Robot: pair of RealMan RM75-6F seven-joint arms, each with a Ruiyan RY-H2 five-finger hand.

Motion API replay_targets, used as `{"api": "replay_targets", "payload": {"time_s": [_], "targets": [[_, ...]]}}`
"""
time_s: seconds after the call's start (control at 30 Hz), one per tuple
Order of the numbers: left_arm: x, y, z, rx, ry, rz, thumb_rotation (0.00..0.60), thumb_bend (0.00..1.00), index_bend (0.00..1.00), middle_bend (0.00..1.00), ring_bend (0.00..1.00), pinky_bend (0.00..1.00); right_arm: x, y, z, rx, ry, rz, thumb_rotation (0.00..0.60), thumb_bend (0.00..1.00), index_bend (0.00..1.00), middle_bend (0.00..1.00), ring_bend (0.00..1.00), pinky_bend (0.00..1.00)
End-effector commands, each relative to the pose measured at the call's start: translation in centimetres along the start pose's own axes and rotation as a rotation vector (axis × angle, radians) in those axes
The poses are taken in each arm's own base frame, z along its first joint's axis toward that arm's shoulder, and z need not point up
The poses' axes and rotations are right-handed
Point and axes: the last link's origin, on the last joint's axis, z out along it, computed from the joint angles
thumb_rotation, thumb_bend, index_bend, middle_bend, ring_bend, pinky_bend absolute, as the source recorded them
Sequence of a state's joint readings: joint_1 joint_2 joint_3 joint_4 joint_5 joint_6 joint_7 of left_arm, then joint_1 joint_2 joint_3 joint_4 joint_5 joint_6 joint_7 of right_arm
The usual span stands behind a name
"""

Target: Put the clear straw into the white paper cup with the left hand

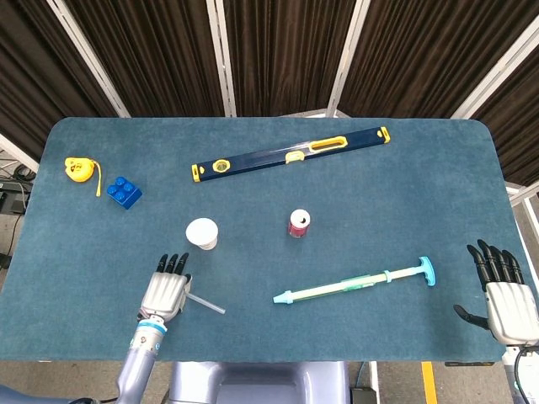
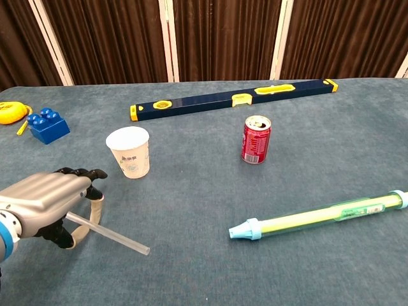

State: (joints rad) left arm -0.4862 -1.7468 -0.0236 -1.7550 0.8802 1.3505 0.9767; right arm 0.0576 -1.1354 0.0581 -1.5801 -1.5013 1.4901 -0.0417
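One clear straw [image 2: 108,233], one white paper cup [image 2: 129,152], one red soda can [image 2: 255,139], one long spirit level [image 1: 290,154], one blue toy brick [image 1: 124,193], one yellow tape measure [image 1: 79,170], one large syringe-like pump [image 1: 354,283], and two hands: left hand [image 2: 44,203], right hand [image 1: 509,303].

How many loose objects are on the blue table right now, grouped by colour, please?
Yellow: 1, round yellow tape measure
Blue: 2, blue toy brick, dark blue spirit level with yellow ends
White: 1, white paper cup
Red: 1, red drink can
Clear: 2, clear plastic straw held by the left hand, long clear syringe-like pump with teal ends
Total: 7
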Motion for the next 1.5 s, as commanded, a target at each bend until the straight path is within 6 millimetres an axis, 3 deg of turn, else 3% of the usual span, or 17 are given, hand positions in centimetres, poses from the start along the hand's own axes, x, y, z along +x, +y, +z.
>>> {"api": "replay_targets", "payload": {"time_s": [0.03, 0.2, 0.5, 0.73, 0.87, 1.0, 1.5], "targets": [[0.5, -0.2, -0.1, -0.002, 0.016, -0.015, 0.6, 0.52, 0.52, 0.0, 0.0, 0.0, 0.0, 0.0, 0.0, 0.0, 0.0, 0.0, 0.6, 0.09, 0.0, 0.0, 0.0, 0.0], [2.4, -0.5, -0.5, -0.01, 0.064, -0.083, 0.6, 0.52, 0.53, 0.0, 0.0, 0.0, 0.0, 0.0, 0.0, -0.001, 0.0, -0.001, 0.6, 0.09, 0.0, 0.0, 0.0, 0.0], [8.0, -1.2, -1.4, -0.048, 0.207, -0.357, 0.6, 0.52, 0.54, 0.0, 0.0, 0.0, 0.0, 0.0, 0.0, 0.0, 0.001, -0.001, 0.6, 0.09, 0.0, 0.0, 0.0, 0.0], [11.4, -1.4, -0.5, -0.083, 0.244, -0.697, 0.6, 0.52, 0.53, 0.0, 0.0, 0.0, 0.0, 0.0, 0.0, -0.001, 0.001, -0.001, 0.6, 0.09, 0.0, 0.0, 0.0, 0.0], [12.7, -1.5, 1.6, -0.097, 0.146, -1.043, 0.6, 0.52, 0.51, 0.0, 0.0, 0.0, 0.0, 0.0, 0.0, 0.0, 0.0, 0.0, 0.6, 0.09, 0.0, 0.0, 0.0, 0.0], [13.3, -2.1, 3.7, -0.078, 0.077, -1.197, 0.6, 0.52, 0.5, 0.0, 0.0, 0.0, 0.0, 0.0, 0.0, -0.001, -0.001, 0.002, 0.6, 0.09, 0.0, 0.0, 0.0, 0.0], [12.8, -2.9, 6.8, -0.072, 0.044, -1.296, 0.6, 0.52, 0.5, 0.0, 0.0, 0.0, 0.0, 0.0, 0.0, -0.001, -0.002, 0.005, 0.6, 0.09, 0.0, 0.0, 0.0, 0.0]]}}
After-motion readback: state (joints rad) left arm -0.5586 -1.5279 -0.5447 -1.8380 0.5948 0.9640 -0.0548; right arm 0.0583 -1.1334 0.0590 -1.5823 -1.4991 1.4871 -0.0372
